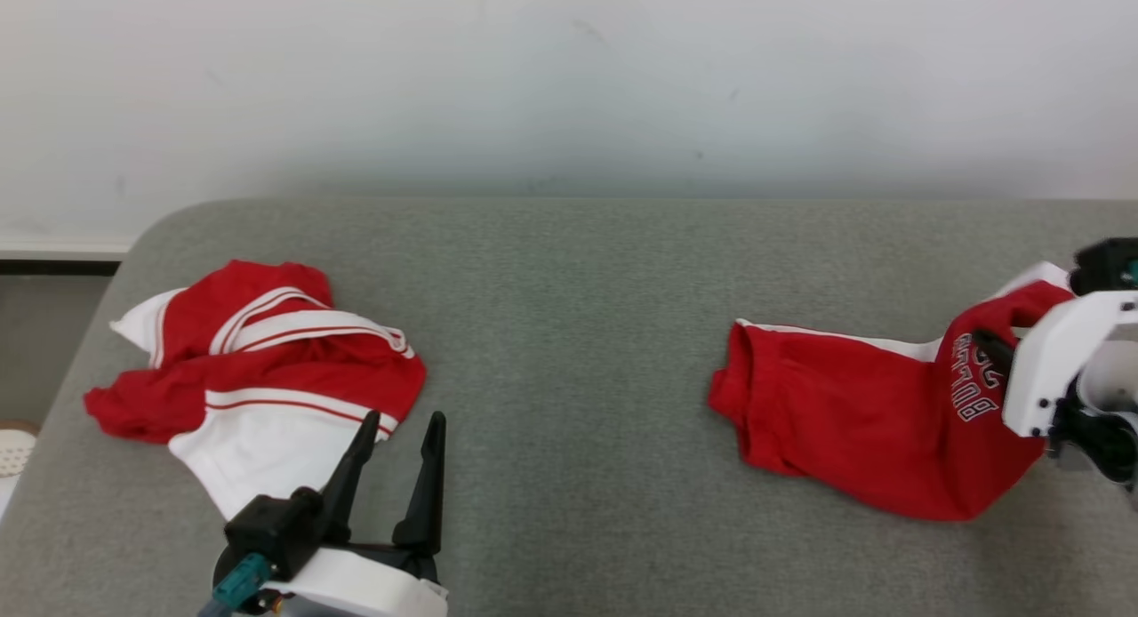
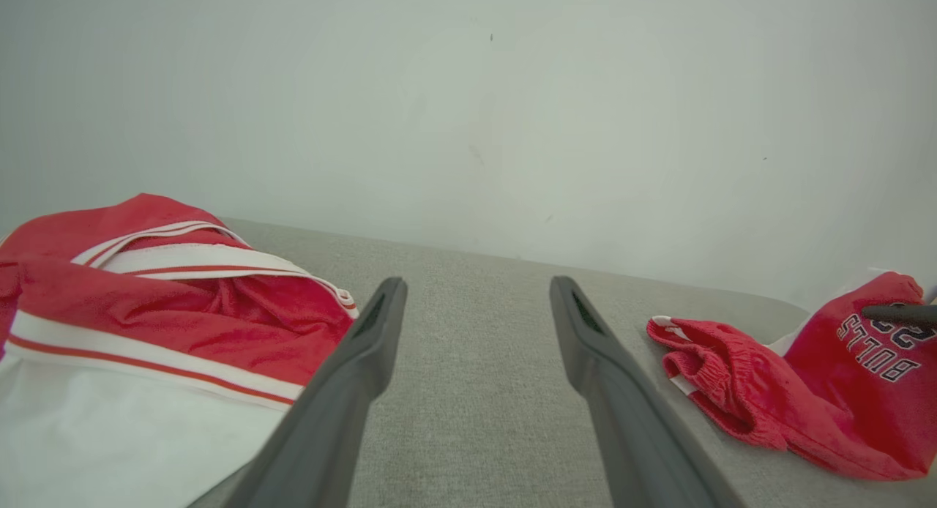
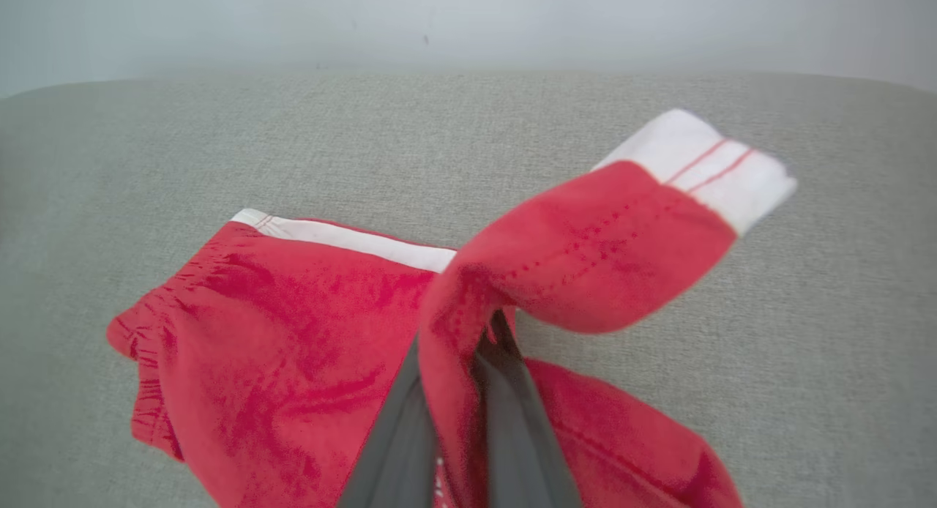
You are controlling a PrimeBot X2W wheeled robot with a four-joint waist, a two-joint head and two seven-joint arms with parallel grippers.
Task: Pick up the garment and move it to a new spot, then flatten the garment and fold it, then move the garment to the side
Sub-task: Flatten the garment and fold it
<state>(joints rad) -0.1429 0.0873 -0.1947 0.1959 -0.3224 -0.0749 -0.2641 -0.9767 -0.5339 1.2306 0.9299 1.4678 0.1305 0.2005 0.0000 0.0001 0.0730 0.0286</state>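
The red shorts (image 1: pixel 853 412) are lying right at the right pincer (image 1: pixel 987 343). One leg is being pinched between its fingers and raised off the grey table (image 1: pixel 569 332), while the elastic waistband end is trailing on the table out past the fingertips, towards the left pincer (image 1: pixel 404 421). In the right wrist view the right pincer (image 3: pixel 468 347) is pressing together on a fold of the red cloth (image 3: pixel 293 332), and the white cuff of the lifted leg is drooping just beyond and to one side of the tips. The lettered side of the shorts is facing the pincer's wrist. Between the two pincers a wide bare stretch of table is lying open, running back to the far edge, where the pale wall (image 1: pixel 569 84) is rising. The table's rounded corner is curving away well outside the left pincer. The left pincer (image 2: pixel 477 288) is hovering with its fingers spread wide apart, gripping nothing, tips pointing towards the wall. A crumpled red-and-white garment (image 1: pixel 267 368) is lying just beside it on its outer side, with the white panel reaching under the outer finger. From the left wrist view that garment (image 2: pixel 146 310) is sitting off the outer finger and the shorts (image 2: pixel 805 391) off the inner one.
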